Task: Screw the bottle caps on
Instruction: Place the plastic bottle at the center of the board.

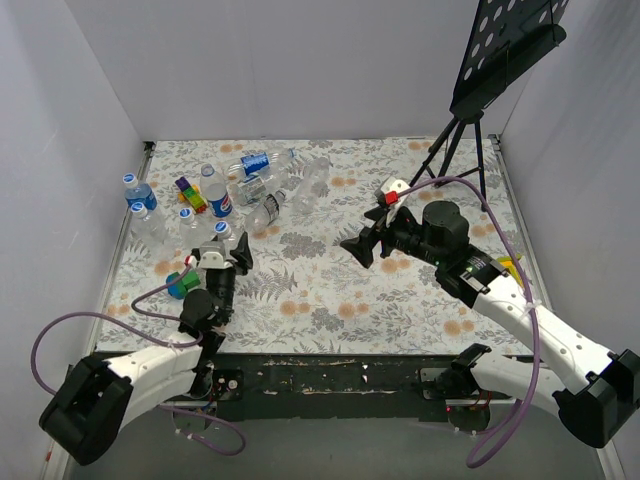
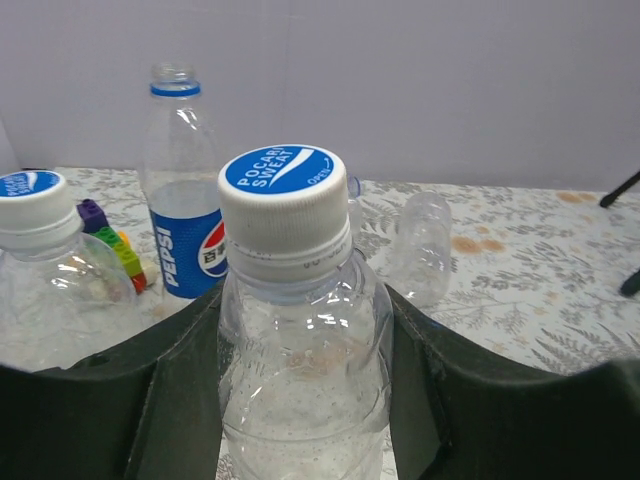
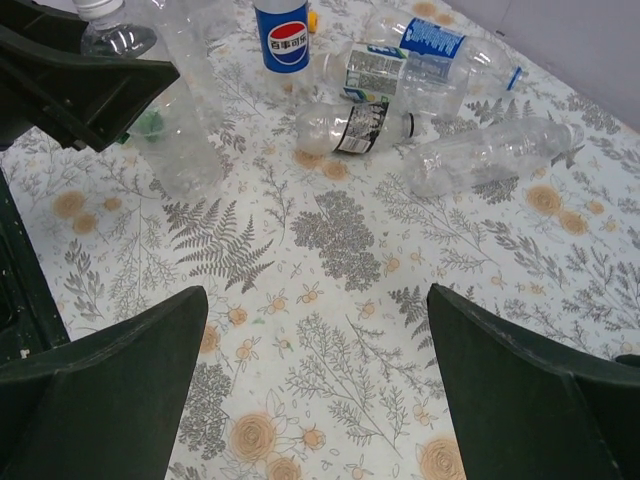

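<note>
Here, in the top view, the left pincer (image 1: 228,260) grips one upright bottle (image 1: 222,242) at the left of the frame, likely to set it down already capped. The right pincer (image 1: 361,250) hangs released at centre above the worktop (image 1: 320,295). In the left wrist view I count at least four bottles and two caps; the gripped one carries its cap (image 2: 285,200) at centre. In the right wrist view the wide jaws hold nothing, and four lying bottles (image 3: 355,125) are at the top.

Floral table (image 1: 330,295) carries bottles (image 1: 219,196) (several toppled).
</note>
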Tool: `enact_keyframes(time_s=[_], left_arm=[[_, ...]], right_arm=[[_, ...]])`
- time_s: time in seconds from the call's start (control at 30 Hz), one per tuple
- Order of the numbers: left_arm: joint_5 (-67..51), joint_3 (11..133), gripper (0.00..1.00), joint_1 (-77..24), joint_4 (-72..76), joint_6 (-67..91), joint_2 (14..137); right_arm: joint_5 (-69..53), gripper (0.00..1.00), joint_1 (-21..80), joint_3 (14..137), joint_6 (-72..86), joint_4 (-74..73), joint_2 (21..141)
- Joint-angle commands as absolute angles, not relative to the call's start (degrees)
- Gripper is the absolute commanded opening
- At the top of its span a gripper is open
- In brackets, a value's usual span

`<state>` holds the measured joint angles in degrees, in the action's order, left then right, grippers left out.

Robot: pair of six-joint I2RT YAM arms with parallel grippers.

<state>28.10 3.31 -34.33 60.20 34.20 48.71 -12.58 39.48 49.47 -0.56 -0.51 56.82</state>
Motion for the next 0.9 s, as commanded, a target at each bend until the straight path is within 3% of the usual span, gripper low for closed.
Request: enact_keyframes(time_s=[0.0,0.4,0.6,0.87], left_arm=[[30.1,1.7,0.0,-31.1,79.1,31.0,55.8],[26.1,2.2,0.01,-26.0,96.7,30.6,76.6],[26.4,0.3,0.14,-26.0,96.8,34.0,75.8],[27.7,0.7,0.38,-26.0,85.7,36.3,67.1]], right_arm=[[-15.0,0.98,38.8,48.8,-4.3,5.2,55.6],[-17.8,0.98,38.1,47.7,-7.6,5.7,55.6],[-17.9,0.98,38.1,47.8,-8.3,5.3,55.6],[-18.8,0.98,38.0,47.6,-8.4,5.4,55.6]])
